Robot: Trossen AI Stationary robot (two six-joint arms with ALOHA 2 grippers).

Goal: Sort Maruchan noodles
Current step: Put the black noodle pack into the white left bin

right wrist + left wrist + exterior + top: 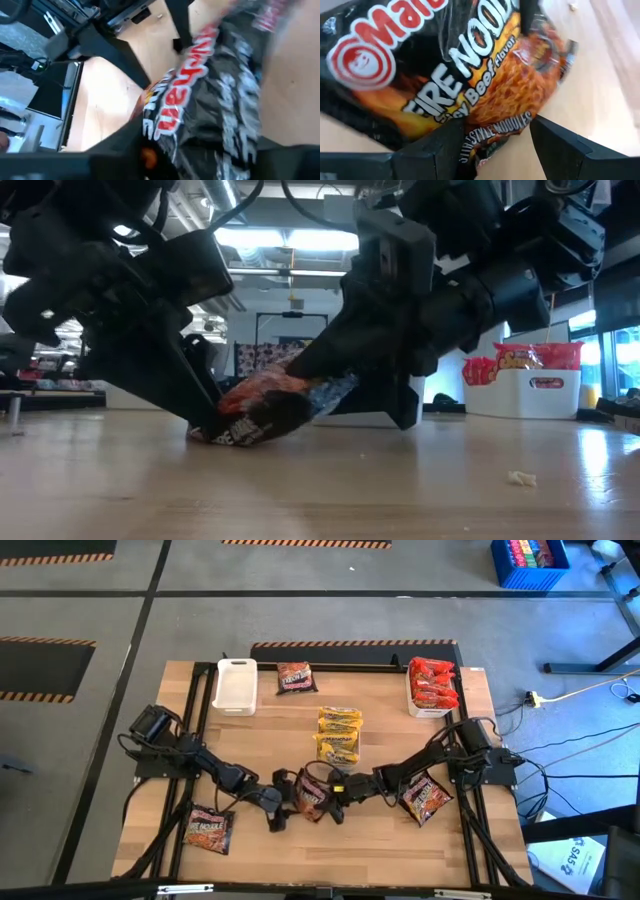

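A dark Maruchan packet (312, 795) with a fire print sits near the table's front edge, between my two grippers. My left gripper (278, 802) comes at it from the left and is part open around it. My right gripper (336, 790) comes from the right and is shut on its other end. Two more dark packets lie flat, one at the near left (208, 828) and one at the near right (425, 798). A third lies at the far edge (296, 677). Yellow packets (338, 733) are stacked mid-table. My left gripper is open around the packet's printed end (490, 136), which sits between its two fingers (445, 147). The fingers slant down from the table's left. The packet is tilted, its low end (228, 432) on the table. My right gripper has the packet's raised end (335, 388), one finger (312, 362) above it and one below. It slants down from the table's right. The wrist view is blurred, so the exact spot of contact does not show.
A white tray (235, 690) stands at the far left. Another white tray (415, 705) at the far right holds red packets (433, 682). A black frame runs along the table's sides. A small white scrap (520, 477) lies on the wood near the front.
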